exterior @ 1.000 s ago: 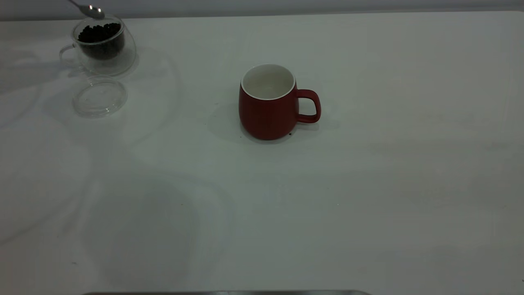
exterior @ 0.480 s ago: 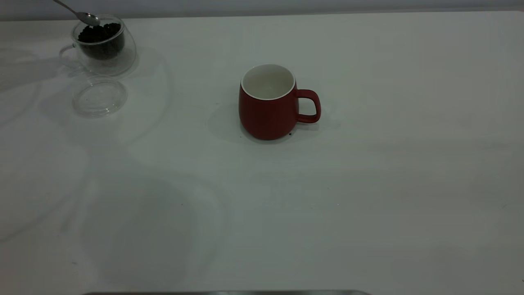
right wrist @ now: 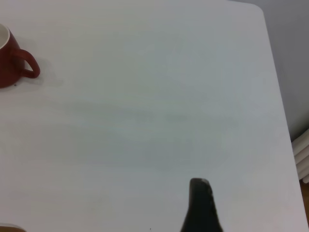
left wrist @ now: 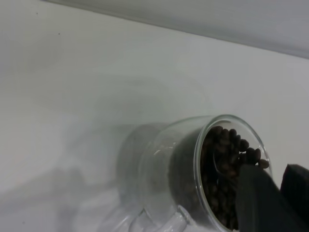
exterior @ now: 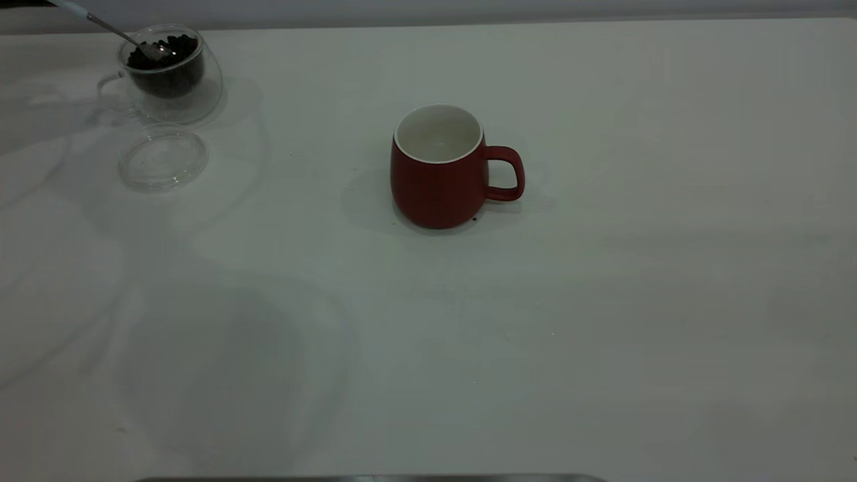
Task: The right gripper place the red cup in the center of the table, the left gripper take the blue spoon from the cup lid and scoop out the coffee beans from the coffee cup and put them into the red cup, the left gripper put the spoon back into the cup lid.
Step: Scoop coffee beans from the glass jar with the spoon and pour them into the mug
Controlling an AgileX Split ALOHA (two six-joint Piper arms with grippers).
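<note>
We see the blue spoon's [exterior: 120, 32] shiny metal bowl dipped among the dark coffee beans [exterior: 164, 53] in the clear double-walled coffee cup [exterior: 171, 73]. The left gripper grips the spoon's handle. The flat clear cup lid [exterior: 163, 158] lies just beside. The rounded red cup [exterior: 438, 177] stands mid-table [exterior: 602, 268]; the right gripper [right wrist: 200, 208] hangs apart, state unclear.

coffee beans [exterior: 164, 57] in coffee cup [exterior: 167, 73] right at left gripper [left wrist: 273, 205]; blue spoon [exterior: 150, 50] bowl in beans; cup lid [exterior: 163, 158] just beside cup; red cup [exterior: 438, 167] well apart from both grippers
</note>
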